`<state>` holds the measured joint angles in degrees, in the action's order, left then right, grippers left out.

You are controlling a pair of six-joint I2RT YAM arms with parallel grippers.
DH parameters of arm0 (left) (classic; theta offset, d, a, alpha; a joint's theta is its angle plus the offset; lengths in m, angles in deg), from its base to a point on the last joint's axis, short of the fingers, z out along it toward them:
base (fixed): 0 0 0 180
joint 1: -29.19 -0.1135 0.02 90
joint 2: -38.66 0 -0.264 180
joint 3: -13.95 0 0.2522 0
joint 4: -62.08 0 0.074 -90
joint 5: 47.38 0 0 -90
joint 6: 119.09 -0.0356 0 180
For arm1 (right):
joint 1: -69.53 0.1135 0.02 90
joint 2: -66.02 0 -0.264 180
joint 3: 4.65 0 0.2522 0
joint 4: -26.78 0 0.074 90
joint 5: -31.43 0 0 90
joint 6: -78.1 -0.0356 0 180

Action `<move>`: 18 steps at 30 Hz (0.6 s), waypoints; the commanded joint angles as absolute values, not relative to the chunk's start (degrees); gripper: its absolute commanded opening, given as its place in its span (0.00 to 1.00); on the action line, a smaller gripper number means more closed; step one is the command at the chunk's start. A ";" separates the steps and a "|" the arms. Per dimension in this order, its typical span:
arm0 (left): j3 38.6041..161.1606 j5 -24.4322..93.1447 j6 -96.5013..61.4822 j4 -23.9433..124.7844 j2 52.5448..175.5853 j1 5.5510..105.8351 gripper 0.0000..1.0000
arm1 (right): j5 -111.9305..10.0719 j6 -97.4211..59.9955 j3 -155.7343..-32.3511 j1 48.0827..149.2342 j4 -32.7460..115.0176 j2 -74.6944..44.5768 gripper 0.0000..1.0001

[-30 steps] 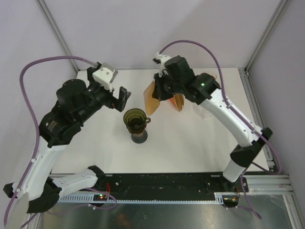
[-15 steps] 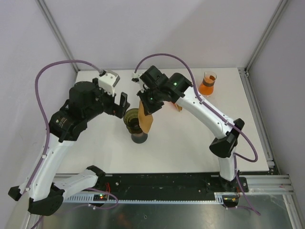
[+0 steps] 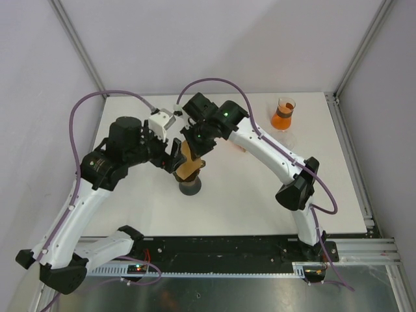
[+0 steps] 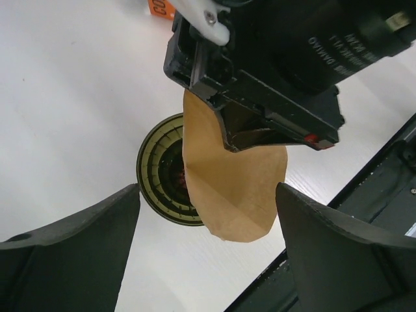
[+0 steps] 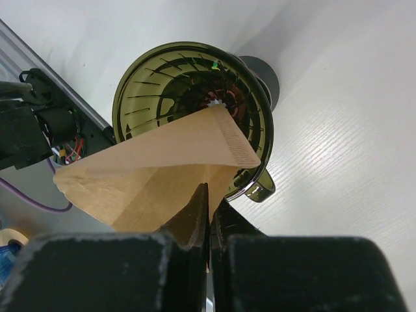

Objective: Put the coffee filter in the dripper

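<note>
The dark olive-green dripper (image 3: pixel 190 186) stands left of the table's middle and is mostly hidden in the top view. My right gripper (image 3: pixel 197 140) is shut on the brown paper coffee filter (image 3: pixel 190 166) and holds it over the dripper. In the right wrist view the gripper (image 5: pixel 209 195) pinches the filter (image 5: pixel 156 170) at its fold, and the filter's narrow end points into the dripper's ribbed bowl (image 5: pixel 172 78). My left gripper (image 3: pixel 174 153) is open and empty just left of the dripper. Its wrist view shows the gripper (image 4: pixel 207 198) flanking the filter (image 4: pixel 234 188) and the dripper (image 4: pixel 159 185).
A glass beaker of orange liquid (image 3: pixel 283 115) stands at the back right. An orange packet's corner (image 4: pixel 159 6) lies behind the dripper. The black rail (image 3: pixel 227 250) runs along the table's near edge. The two arms are close together over the dripper.
My right gripper has carried the filter left and forward from the back centre to over the dripper. My left gripper has moved down beside the dripper.
</note>
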<state>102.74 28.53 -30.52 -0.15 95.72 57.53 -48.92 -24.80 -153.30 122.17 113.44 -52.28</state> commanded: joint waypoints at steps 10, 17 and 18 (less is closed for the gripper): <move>99.35 39.87 -31.93 5.21 97.89 57.14 0.47 | -44.56 -23.47 -155.74 121.33 112.22 -52.84 0.00; 97.79 37.47 -32.26 5.54 98.17 56.66 0.35 | -42.22 -23.11 -154.28 120.61 109.82 -52.32 0.00; 97.65 37.36 -32.30 5.57 98.21 56.59 0.33 | -42.13 -23.17 -154.15 120.43 109.50 -52.30 0.01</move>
<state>98.10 38.04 -31.22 3.52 98.45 57.25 -44.31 -23.84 -153.32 121.04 111.89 -52.54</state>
